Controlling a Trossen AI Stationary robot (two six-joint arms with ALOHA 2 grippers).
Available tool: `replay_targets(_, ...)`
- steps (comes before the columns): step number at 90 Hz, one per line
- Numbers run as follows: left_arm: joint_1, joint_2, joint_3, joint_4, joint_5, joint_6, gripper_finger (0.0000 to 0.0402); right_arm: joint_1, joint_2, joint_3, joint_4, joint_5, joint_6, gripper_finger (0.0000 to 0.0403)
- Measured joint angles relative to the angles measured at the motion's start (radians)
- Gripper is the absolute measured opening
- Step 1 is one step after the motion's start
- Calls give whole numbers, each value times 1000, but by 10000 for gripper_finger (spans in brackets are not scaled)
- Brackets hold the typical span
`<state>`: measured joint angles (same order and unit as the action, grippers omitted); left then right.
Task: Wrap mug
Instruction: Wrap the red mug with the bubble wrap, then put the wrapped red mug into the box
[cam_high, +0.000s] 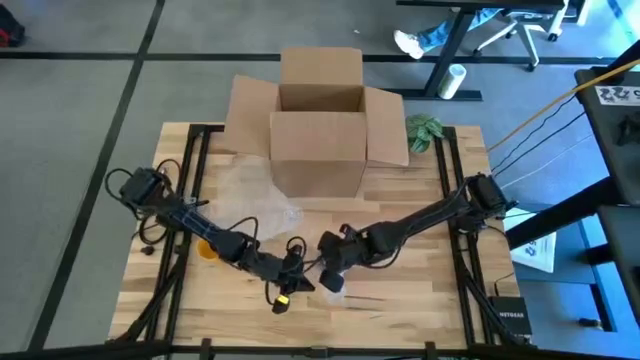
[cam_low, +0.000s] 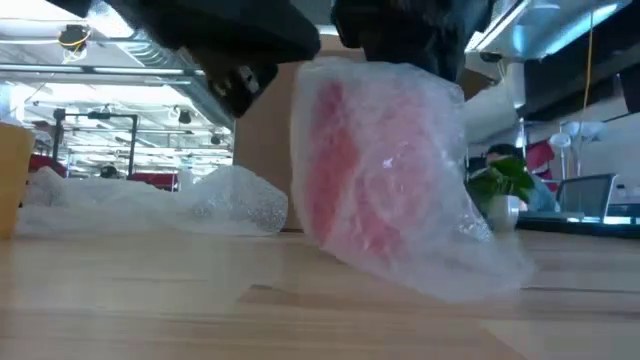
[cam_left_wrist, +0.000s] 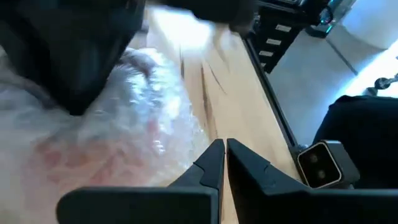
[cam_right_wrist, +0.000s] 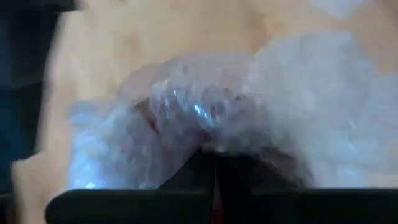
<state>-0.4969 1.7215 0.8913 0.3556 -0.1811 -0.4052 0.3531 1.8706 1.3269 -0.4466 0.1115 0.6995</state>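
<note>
A red mug wrapped in clear bubble wrap (cam_low: 385, 190) stands tilted near the table's front middle (cam_high: 331, 284). My right gripper (cam_right_wrist: 214, 163) comes at it from above and is shut on the wrap. My left gripper (cam_left_wrist: 225, 149) is shut and lies just beside the bundle (cam_left_wrist: 124, 124), on its left in the high view (cam_high: 296, 281). The mug shows only as red through the wrap. My right gripper pinches a bunched-up fold of bubble wrap (cam_right_wrist: 198, 118) at the top of the bundle between its two fingers, coming from above. The bundle hangs tilted below it, and the wrap's lower edge (cam_low: 450, 288) meets the table. My left gripper's shut fingertips (cam_left_wrist: 214, 155) sit at the edge of the wrap; I cannot tell whether they touch it.
A loose sheet of bubble wrap (cam_high: 255, 200) lies left of centre, seen as a low heap (cam_low: 170, 205). An open cardboard box (cam_high: 320, 120) stands at the far middle. A yellow object (cam_high: 205, 250) sits under the left arm. A green plant (cam_high: 424, 130) is beside the box.
</note>
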Motion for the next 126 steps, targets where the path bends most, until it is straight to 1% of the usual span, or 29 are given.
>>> replay_targets(10, -15, 20, 0, 2, -18, -29, 0, 0, -1, 38, -16, -53, -54, 0)
replay_targets(30, -37, 33, 0, 2, -28, -39, 0, 0, -2, 120, -137, -82, -157, 1)
replay_targets(37, -46, 33, 0, -3, -28, -23, 0, 0, -2, 141, -160, -110, -185, 8)
replay_targets(50, -60, 31, 0, -39, -77, -14, 0, 0, -3, 170, -162, -177, -208, 41)
replay_targets(58, -66, 16, 0, -92, -118, -15, 0, 0, -3, 179, -165, -183, -209, 70)
replay_targets(69, -74, -11, 0, -133, -130, -17, 0, -1, -3, 182, -154, -183, -208, 105)
replay_targets(76, -83, -14, 0, -152, -154, -10, 0, -1, 5, 182, -150, -199, -195, 120)
replay_targets(84, -90, -14, 0, -171, -174, -10, 0, -1, 22, 182, -149, -247, -173, 132)
replay_targets(89, -90, -14, 0, -177, -179, -14, 0, 0, 32, 182, -150, -263, -172, 135)
replay_targets(126, -108, -14, -1, -188, -196, -57, 0, 1, 42, 182, -119, -289, -154, 138)
